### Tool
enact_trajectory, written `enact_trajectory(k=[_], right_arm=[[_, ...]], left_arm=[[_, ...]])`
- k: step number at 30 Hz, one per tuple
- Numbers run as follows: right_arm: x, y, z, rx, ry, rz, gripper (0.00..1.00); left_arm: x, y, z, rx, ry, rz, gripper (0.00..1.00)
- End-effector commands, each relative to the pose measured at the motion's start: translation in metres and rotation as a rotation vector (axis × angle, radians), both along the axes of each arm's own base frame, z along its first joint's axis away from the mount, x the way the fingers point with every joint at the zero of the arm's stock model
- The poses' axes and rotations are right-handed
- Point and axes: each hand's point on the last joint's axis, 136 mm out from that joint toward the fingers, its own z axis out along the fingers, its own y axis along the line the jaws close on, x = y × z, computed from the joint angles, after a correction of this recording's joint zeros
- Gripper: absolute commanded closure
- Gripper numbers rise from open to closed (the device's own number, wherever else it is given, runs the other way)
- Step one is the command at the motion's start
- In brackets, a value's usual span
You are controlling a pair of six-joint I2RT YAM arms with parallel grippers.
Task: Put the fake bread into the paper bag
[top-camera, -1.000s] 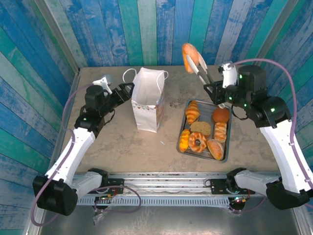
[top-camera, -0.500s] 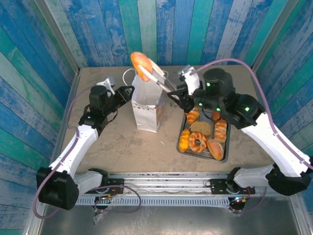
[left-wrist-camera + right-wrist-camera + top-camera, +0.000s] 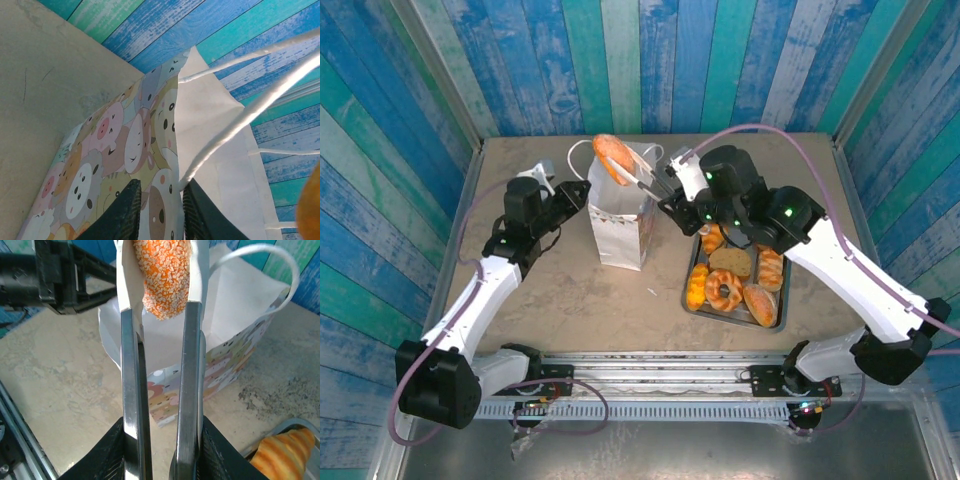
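Note:
The white paper bag (image 3: 620,215) stands upright at mid table, its mouth open. My left gripper (image 3: 582,190) is closing on the bag's left rim; in the left wrist view its dark fingers (image 3: 131,200) are a little apart about the printed wall (image 3: 125,145) beside a cord handle (image 3: 240,120). My right gripper (image 3: 672,197) is shut on metal tongs (image 3: 645,178), which clamp an orange crumbed piece of fake bread (image 3: 613,157) over the bag's mouth. The right wrist view shows that bread (image 3: 165,275) between the tong blades (image 3: 129,365), above the open bag (image 3: 235,305). Several other pastries (image 3: 725,290) lie in the tray.
The grey metal tray (image 3: 775,322) sits right of the bag, under the right arm, and a croissant (image 3: 282,452) shows at its corner. Blue plank walls close in the back and sides. Bare tabletop lies in front of the bag and along the far edge.
My right arm swung left, carrying the tongs and orange bread from above the tray's far end to over the bag's mouth, and lowered slightly. The left gripper lowered slightly and went from wide open to nearly closed on the bag's rim.

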Motion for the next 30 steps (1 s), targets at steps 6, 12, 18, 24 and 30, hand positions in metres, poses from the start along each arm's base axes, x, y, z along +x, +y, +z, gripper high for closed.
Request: enact_trajectory(k=[6,12,18,24,30], right_arm=[[0.001,-0.002,-0.023,-0.084,0.046,-0.004,0.7],[0.001,-0.007,-0.034,-0.13,0.061,-0.018,0.67],[0.001,-0.008,-0.038,-0.139,0.069,-0.019,0.6],[0.001,-0.006,-0.035,-0.131,0.067,-0.018,0.52],[0.004,-0.004,-0.025,-0.108,0.048,-0.023,0.51]], left_arm=[[0.0,0.003,0.007,0.008,-0.03,0.01,0.76],[0.0,0.004,0.007,0.01,-0.03,0.016,0.77],[0.0,0.006,0.007,0.017,-0.032,0.021,0.77],[-0.001,0.005,0.009,0.02,-0.036,0.017,0.77],[-0.001,0.003,0.014,0.02,-0.048,0.006,0.77]])
